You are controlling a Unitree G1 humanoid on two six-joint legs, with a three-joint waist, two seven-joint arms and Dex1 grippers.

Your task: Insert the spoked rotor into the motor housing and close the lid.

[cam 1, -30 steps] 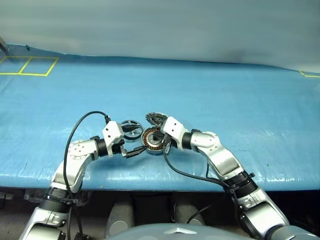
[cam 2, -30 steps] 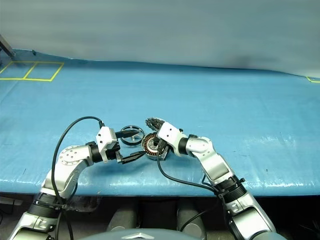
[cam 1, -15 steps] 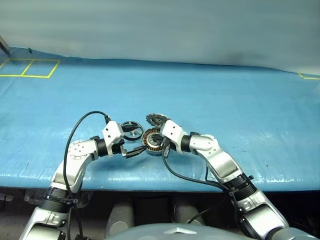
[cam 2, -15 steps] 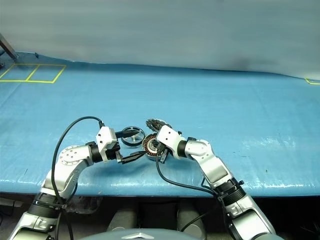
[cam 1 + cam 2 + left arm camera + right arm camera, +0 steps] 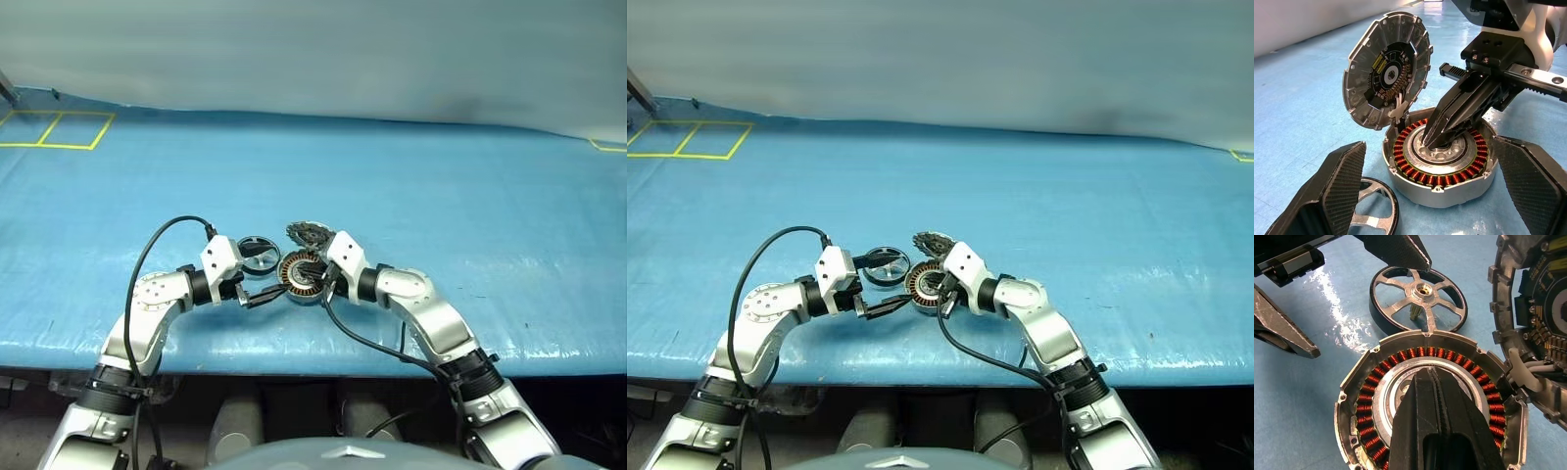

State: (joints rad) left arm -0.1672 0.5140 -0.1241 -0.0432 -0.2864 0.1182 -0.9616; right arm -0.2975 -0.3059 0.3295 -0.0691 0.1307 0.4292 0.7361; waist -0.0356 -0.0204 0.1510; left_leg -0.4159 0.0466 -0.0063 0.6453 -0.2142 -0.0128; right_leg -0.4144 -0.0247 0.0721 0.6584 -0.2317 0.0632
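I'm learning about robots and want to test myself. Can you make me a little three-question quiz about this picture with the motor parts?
1. True or false: the spoked rotor already sits inside the motor housing.
2. Which gripper is shut, with its tips over the housing's silver hub? A) left gripper B) right gripper
3. How does the lid stand?

Key:
1. False. It lies on the blue table beside the housing.
2. B. The left one is open on either side of the housing.
3. Tilted up, open, at the housing's edge.

Robotics test lab: bench [image 5: 441,196] draped in blue tarp; yellow tape squares [image 5: 54,129] marked at far corner; plain grey backdrop [image 5: 313,49].
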